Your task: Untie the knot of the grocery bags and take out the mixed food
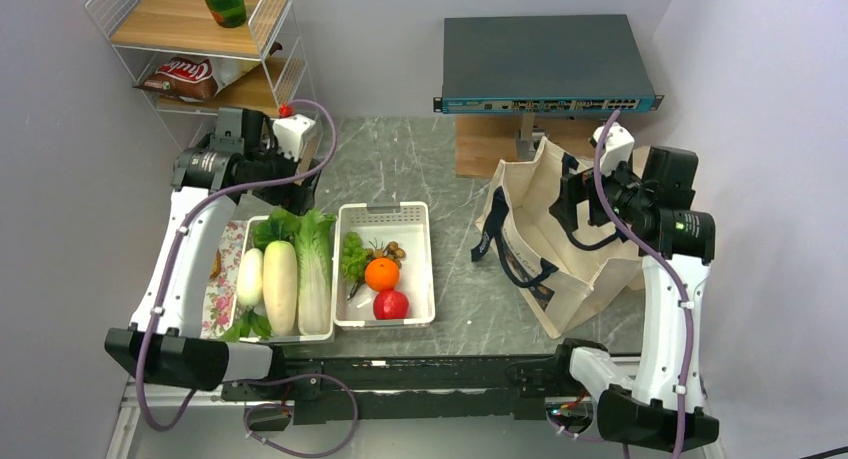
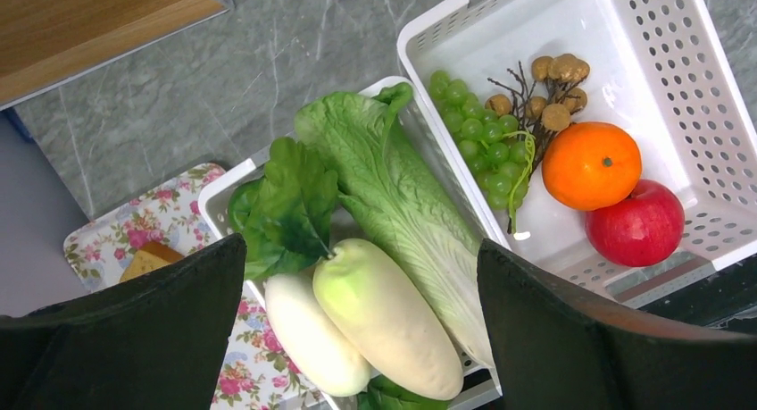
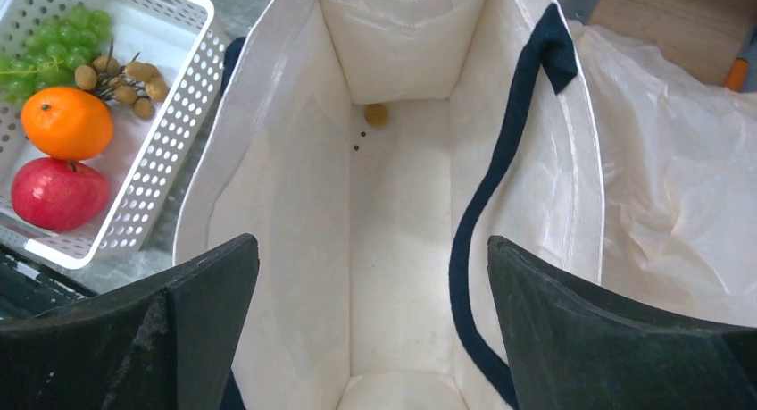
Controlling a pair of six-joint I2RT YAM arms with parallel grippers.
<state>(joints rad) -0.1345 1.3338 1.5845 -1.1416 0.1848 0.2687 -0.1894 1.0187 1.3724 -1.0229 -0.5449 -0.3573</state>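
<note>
Marble table (image 1: 445,169); baskets (image 1: 385,215), tote (image 1: 585,279)

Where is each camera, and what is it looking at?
Top: high behind the robot, looking down at the table and tote; left arm and right arm show.
Left wrist: on the left arm, looking down at cabbage and radishes; the open left gripper shows.
Right wrist: on the right arm, looking down into the tote at one nut; the open right gripper shows.
Shared: all three views show the orange and apple.
</note>
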